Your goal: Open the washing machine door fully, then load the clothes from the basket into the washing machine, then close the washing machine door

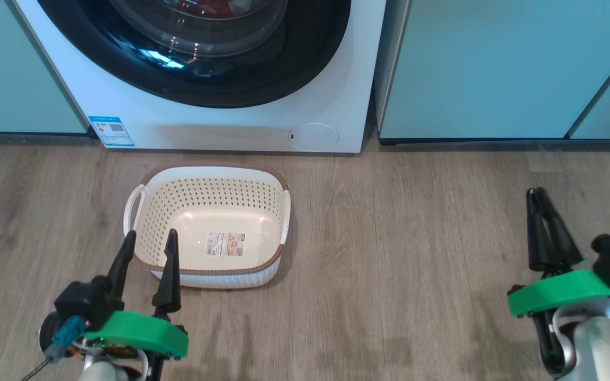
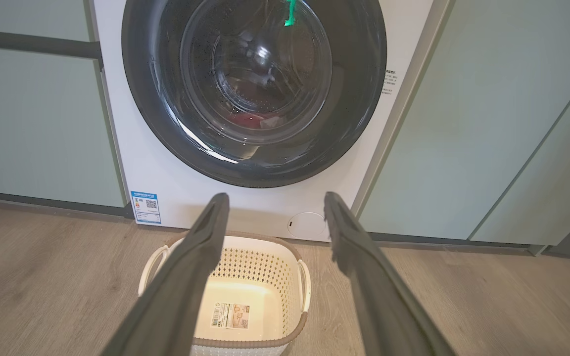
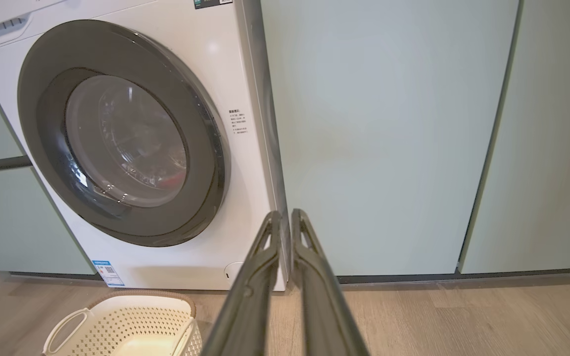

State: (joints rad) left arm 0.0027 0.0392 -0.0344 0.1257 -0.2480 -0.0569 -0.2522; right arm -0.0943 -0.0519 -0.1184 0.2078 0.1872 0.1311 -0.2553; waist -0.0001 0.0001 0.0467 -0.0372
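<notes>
The white washing machine (image 1: 220,124) (image 2: 166,188) (image 3: 245,163) stands against the wall with its round black door (image 1: 305,58) (image 2: 359,89) (image 3: 42,89) flush against the front. Red clothes (image 2: 248,118) (image 3: 173,177) show through the glass, inside the drum. On the floor before the machine sits the cream basket (image 1: 149,211) (image 2: 292,257) (image 3: 117,316), with only a sticker on its bottom. My left gripper (image 1: 149,238) (image 2: 275,200) is open, hovering over the basket's near left corner. Out over the floor to the right, my right gripper (image 1: 537,193) (image 3: 285,213) is shut and holds nothing.
Pale teal cabinets (image 1: 495,69) (image 3: 389,138) flank the machine on both sides. Wood-look floor (image 1: 400,238) spreads around the basket. A blue label (image 1: 110,130) and a small round flap (image 1: 313,136) sit low on the machine's front.
</notes>
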